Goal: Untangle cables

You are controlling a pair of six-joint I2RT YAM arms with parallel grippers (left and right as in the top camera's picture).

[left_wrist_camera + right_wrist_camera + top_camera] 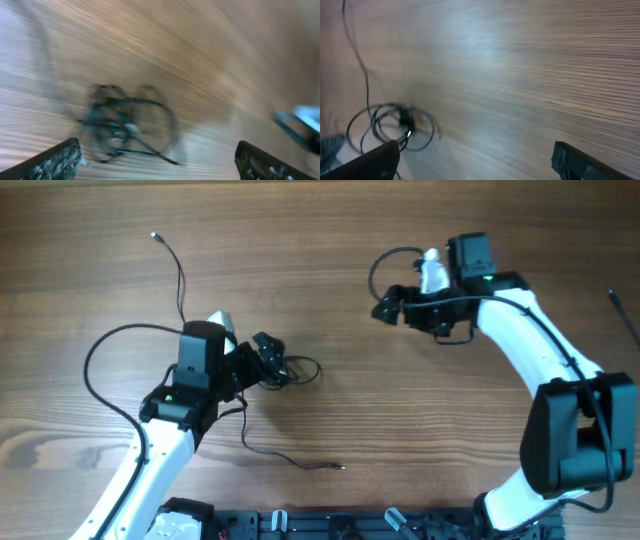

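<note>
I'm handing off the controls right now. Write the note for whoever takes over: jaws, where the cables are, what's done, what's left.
Left gripper: jaws wide open, holding nothing, right at the knot.
Right gripper: jaws open, empty, off to the knot's right.
Cables: the knot lies on the table. A long strand runs toward the far side and a second strand trails toward the near edge. A lone thin wire lies at the right edge.
Done: possibly that lone wire is freed.
Left: the knot is still tangled, so work the strands apart.
</note>
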